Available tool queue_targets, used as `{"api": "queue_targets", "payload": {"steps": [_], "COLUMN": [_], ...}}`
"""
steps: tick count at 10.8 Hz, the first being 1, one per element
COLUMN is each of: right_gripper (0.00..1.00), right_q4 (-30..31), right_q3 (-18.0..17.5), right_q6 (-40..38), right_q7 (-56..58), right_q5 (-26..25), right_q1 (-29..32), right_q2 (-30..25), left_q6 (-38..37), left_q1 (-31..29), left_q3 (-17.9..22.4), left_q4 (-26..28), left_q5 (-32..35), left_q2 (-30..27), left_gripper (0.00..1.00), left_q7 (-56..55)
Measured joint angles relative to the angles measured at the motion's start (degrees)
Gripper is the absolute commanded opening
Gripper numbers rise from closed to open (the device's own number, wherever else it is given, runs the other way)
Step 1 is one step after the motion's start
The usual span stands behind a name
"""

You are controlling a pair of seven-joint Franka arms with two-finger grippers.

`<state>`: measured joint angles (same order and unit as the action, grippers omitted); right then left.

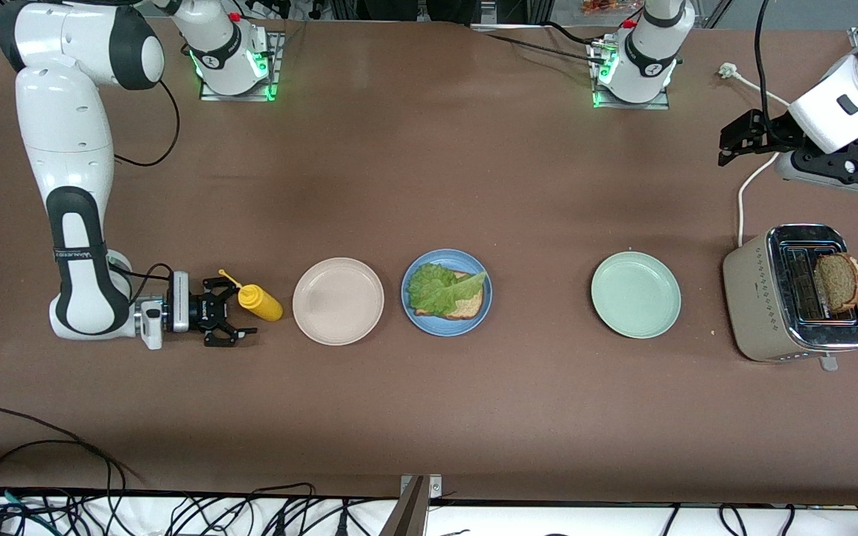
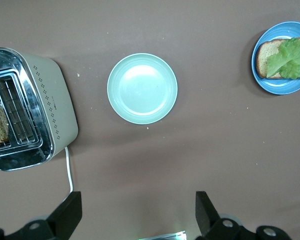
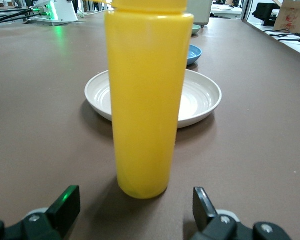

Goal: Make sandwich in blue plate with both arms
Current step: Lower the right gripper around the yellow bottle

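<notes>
On the bench [image 1: 429,171] a row runs from the right arm's end to the left arm's: bottle [image 1: 260,301], empty plate [image 1: 338,301], plate [image 1: 447,292] holding bread [image 1: 466,304] under lettuce [image 1: 440,289], another empty plate [image 1: 636,294], then toaster [image 1: 768,298] with a slice [image 1: 837,281] in its slot.

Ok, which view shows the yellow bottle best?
The right wrist view: the bottle fills the middle of the picture, standing upright in front of the beige plate. The front view shows it small, beside the right hand. The left wrist view misses it.
</notes>
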<state>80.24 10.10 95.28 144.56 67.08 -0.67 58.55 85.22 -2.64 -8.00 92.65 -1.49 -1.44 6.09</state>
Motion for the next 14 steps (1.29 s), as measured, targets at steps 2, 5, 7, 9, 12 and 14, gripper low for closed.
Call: {"api": "queue_targets", "payload": {"steps": [2, 5, 7, 9, 12, 14], "right_gripper": [1.0, 1.0, 0.74, 0.28, 0.0, 0.0], "right_q4": [0.2, 0.61, 0.66, 0.71, 0.79, 0.79], "right_q3": [-0.66, -0.97, -1.02, -1.08, -1.69, -1.76], "right_q6": [0.64, 2.25, 2.72, 3.12, 4.62, 5.04], "right_q7": [0.02, 0.02, 0.02, 0.02, -0.44, -1.71], "right_q5": [2.1, 3.92, 4.81, 5.85, 6.96, 7.38], "right_q1": [-0.27, -1.37, -1.81, -2.12, -2.63, -2.98], "right_q2": [0.06, 0.11, 0.12, 0.12, 0.11, 0.03], "left_q6": [0.0, 0.0, 0.0, 0.0, 0.0, 0.0], "left_q1": [0.0, 0.0, 0.0, 0.0, 0.0, 0.0], "left_q3": [0.0, 0.0, 0.0, 0.0, 0.0, 0.0], "left_q4": [0.0, 0.0, 0.0, 0.0, 0.0, 0.0], "left_q5": [0.0, 0.0, 0.0, 0.0, 0.0, 0.0], "left_q2": [0.0, 0.0, 0.0, 0.0, 0.0, 0.0], "left_gripper": [1.0, 1.0, 1.0, 1.0, 1.0, 1.0], "left_q7": [0.0, 0.0, 0.0, 0.0, 0.0, 0.0]}}
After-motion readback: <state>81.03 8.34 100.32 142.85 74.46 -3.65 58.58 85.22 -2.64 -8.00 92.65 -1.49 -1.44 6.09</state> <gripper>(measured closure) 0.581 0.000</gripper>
